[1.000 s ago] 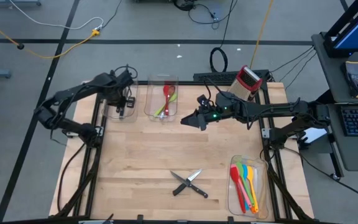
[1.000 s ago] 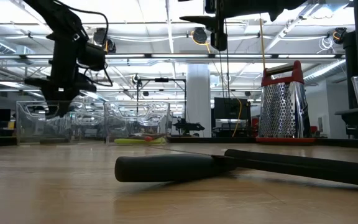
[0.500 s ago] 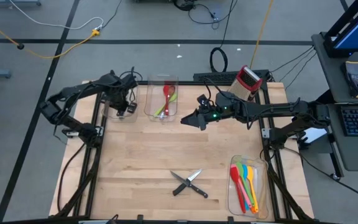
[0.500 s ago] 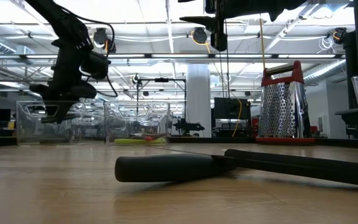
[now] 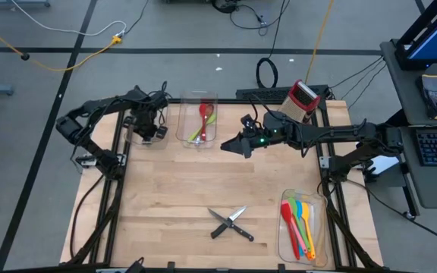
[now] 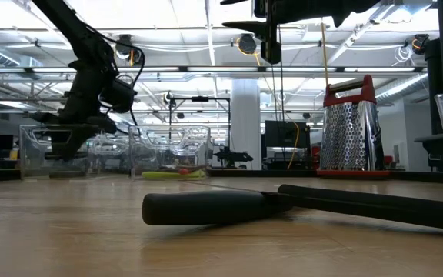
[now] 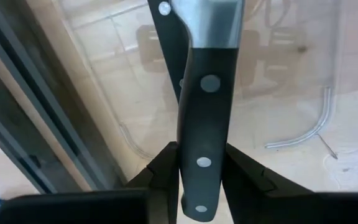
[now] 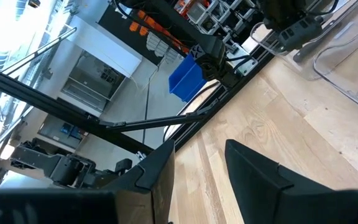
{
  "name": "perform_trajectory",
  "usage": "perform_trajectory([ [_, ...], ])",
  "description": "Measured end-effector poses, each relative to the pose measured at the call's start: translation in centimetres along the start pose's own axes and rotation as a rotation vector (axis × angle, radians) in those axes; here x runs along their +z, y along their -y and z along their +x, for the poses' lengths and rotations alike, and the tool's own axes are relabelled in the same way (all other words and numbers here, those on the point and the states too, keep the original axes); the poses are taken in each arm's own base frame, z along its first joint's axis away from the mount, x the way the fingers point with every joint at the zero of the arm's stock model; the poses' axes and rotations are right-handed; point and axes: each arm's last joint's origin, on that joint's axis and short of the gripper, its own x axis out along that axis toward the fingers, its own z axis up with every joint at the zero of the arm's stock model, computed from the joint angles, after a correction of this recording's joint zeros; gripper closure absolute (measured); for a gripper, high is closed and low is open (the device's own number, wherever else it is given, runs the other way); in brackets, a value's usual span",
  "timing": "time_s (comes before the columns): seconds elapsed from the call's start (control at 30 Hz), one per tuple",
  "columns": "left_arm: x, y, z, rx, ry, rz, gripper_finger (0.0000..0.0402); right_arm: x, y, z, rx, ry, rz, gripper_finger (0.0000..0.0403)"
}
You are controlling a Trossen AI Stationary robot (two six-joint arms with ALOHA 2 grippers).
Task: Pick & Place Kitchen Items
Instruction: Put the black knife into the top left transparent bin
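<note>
Knife work first: the left gripper (image 7: 194, 171) sits over the clear plastic bin (image 5: 136, 139) at the table's eleven o'clock corner, its two dark fingers (image 7: 163, 174) pinched on the black riveted handle of a steel knife (image 7: 205, 118), blade roughly level above the bin. Just beside that bin, toward twelve o'clock, a second clear bin (image 5: 197, 100) holds a red spatula (image 5: 203, 117) and a green spoon (image 5: 200, 133). The right gripper (image 5: 232, 146) hovers above bare wood near one o'clock of the table's centre, its fingers (image 8: 253, 168) parted with nothing between them. Two more black-handled knives (image 5: 231, 223) lie crossed at six o'clock. A third clear bin (image 5: 284, 244) at five o'clock carries red, yellow, green and orange spatulas (image 5: 298, 226). A red-framed steel box grater (image 5: 303, 98) stands at one o'clock.
</note>
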Motion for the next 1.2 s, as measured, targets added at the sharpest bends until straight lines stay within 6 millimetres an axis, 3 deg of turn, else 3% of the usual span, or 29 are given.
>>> perform_trajectory([
  [0.3,0.2,0.1,0.0,-0.009,0.025,-0.006,0.0219,0.0,0.0,0.0,0.0,0.0,0.0,0.0268],
  [0.5,-0.1,-0.1,-0.7,-0.023,0.056,-0.022,0.0189,0.0,0.0,0.0,0.001,-0.001,0.0,0.0268],
  [0.67,-0.9,-0.4,-3.3,-0.085,0.165,-0.036,0.0194,0.0,0.0,0.0,0.001,-0.002,0.0,0.0268],
  [0.83,-2.7,-0.2,-7.2,-0.231,0.312,-0.008,0.0209,0.0,0.0,0.0,0.004,-0.005,0.0,0.0268],
  [1.0,-5.5,0.1,-10.7,-0.367,0.485,0.036,0.022,0.0,0.0,0.0,0.004,-0.005,0.004,0.0268],
  [1.2,-9.4,0.2,-13.2,-0.526,0.645,0.101,0.0228,0.0,0.0,0.0,0.005,-0.006,0.008,0.0268],
])
